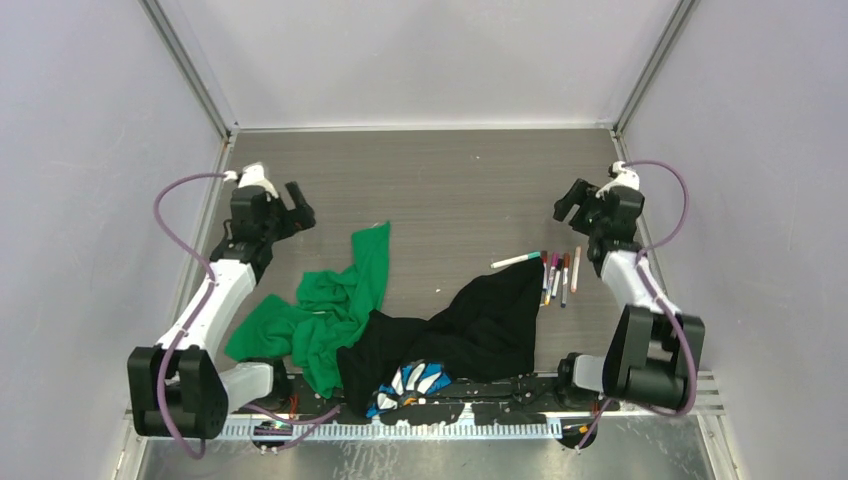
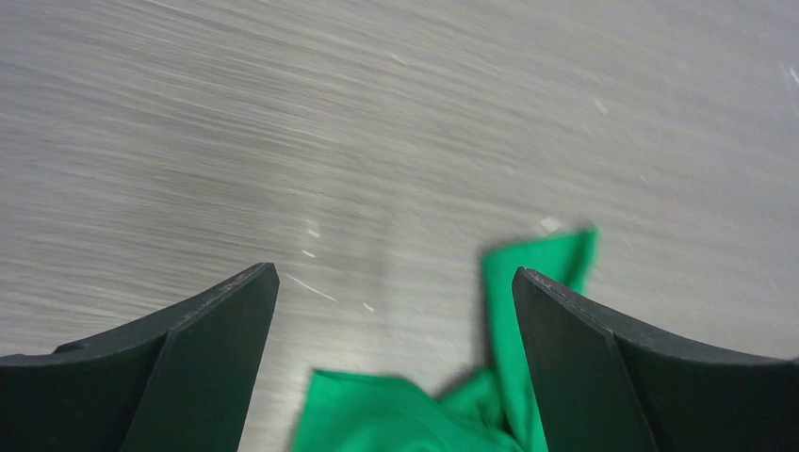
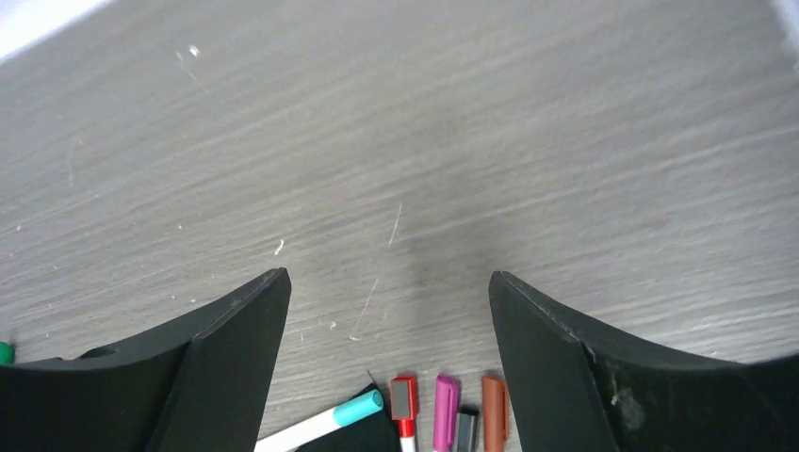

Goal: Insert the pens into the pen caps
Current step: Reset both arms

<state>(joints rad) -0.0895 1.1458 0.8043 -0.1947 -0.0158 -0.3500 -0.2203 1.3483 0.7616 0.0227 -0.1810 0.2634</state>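
Observation:
Several white-barrelled pens (image 1: 556,276) lie side by side on the table at centre right, beside the edge of a black cloth (image 1: 480,325); a teal-ended pen (image 1: 516,260) lies slanted to their left. In the right wrist view their capped ends show: teal (image 3: 356,409), red (image 3: 403,399), magenta (image 3: 445,405), brown (image 3: 494,411). No loose caps show. My right gripper (image 1: 569,202) is open and empty, above and beyond the pens. My left gripper (image 1: 298,208) is open and empty at far left, above a green cloth (image 2: 396,414).
The green cloth (image 1: 330,305) and the black cloth lie crumpled across the near middle of the table. A blue-and-white item (image 1: 415,382) sits under the black cloth near the arm bases. Grey walls enclose the table.

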